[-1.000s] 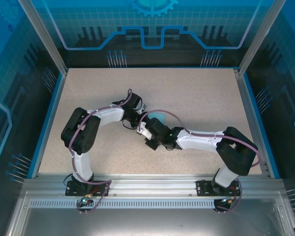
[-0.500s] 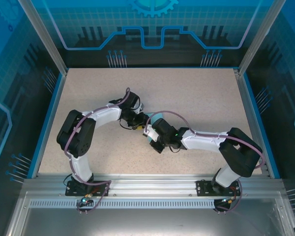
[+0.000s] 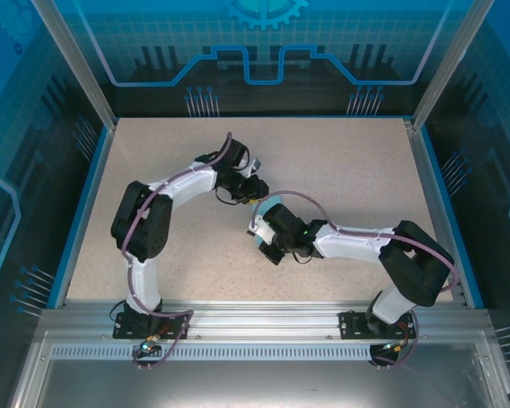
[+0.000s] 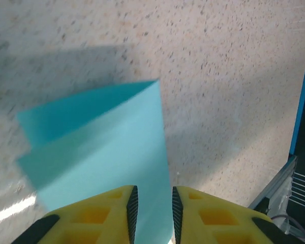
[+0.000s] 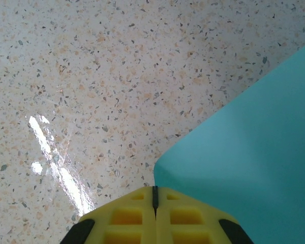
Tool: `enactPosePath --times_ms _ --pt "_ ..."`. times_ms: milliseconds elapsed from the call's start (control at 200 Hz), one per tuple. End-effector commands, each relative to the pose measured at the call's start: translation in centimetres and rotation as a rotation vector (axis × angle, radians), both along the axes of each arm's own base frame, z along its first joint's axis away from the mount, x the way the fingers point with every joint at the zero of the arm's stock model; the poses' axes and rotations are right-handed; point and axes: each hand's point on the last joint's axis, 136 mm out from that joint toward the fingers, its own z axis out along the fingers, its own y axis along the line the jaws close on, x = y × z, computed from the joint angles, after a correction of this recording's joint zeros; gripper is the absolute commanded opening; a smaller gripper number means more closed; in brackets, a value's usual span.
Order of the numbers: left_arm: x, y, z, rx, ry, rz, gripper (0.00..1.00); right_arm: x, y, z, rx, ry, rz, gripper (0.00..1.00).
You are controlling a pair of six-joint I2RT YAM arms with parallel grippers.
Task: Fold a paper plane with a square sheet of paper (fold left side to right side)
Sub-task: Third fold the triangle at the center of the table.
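Note:
The square sheet of paper [image 3: 272, 204] is turquoise and lies mid-table, folded over itself with one layer raised. In the left wrist view the sheet of paper [image 4: 107, 147] shows two layers, its straight right edge running down between my fingers. My left gripper [image 3: 256, 192] [image 4: 151, 208] hovers at the sheet's far side, open by a narrow gap, with paper showing behind the gap. My right gripper [image 3: 257, 233] [image 5: 154, 195] is shut, and a corner of the sheet of paper [image 5: 254, 142] meets its fingertip seam, lifted off the table.
A speckled beige tabletop [image 3: 340, 161] is bounded by blue rails and a metal frame [image 3: 255, 319] at the near edge. Both arms bend toward the middle, their wrists close together. A blue rail [image 4: 302, 101] is seen at the right of the left wrist view.
My left gripper has swung up and to the right, away from the right gripper, uncovering more of the paper. My right gripper shifted slightly toward the near side.

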Motion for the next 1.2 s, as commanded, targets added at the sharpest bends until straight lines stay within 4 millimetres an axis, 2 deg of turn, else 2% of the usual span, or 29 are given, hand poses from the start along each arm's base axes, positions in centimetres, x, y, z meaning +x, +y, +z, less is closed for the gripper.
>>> enactPosePath --times_ms 0,240,425,565,850,995,1020,1041,1196 --pt "-0.3 -1.3 -1.7 -0.005 0.058 -0.065 0.28 0.3 -0.1 0.3 0.023 0.018 -0.023 0.0" --pt "0.6 -2.0 -5.3 0.03 0.119 -0.08 0.25 0.5 -0.1 0.4 0.04 0.048 -0.027 0.0" --pt "0.1 -1.8 -7.8 0.077 0.153 -0.095 0.23 1.0 -0.2 1.2 0.088 0.105 -0.052 0.0" --pt "-0.5 -1.6 -9.0 0.108 0.166 -0.109 0.22 1.9 -1.1 1.4 0.133 0.164 -0.107 0.0" --pt "-0.6 -1.5 -9.2 0.118 0.161 -0.115 0.21 3.6 -3.7 0.3 0.14 0.267 -0.231 0.0" --pt "-0.6 -1.5 -9.2 0.123 0.16 -0.118 0.21 4.0 -4.9 -1.0 0.13 0.326 -0.292 0.0" --pt "-0.7 -1.6 -9.2 0.124 0.159 -0.12 0.21 3.9 -5.0 -1.2 0.13 0.337 -0.296 0.0" --pt "-0.6 -1.5 -9.2 0.124 0.158 -0.121 0.21 4.7 -4.5 -0.5 0.147 0.323 -0.296 0.0" --pt "-0.7 -1.6 -9.1 0.13 0.159 -0.125 0.21 5.6 -5.0 -1.1 0.14 0.339 -0.332 0.0"
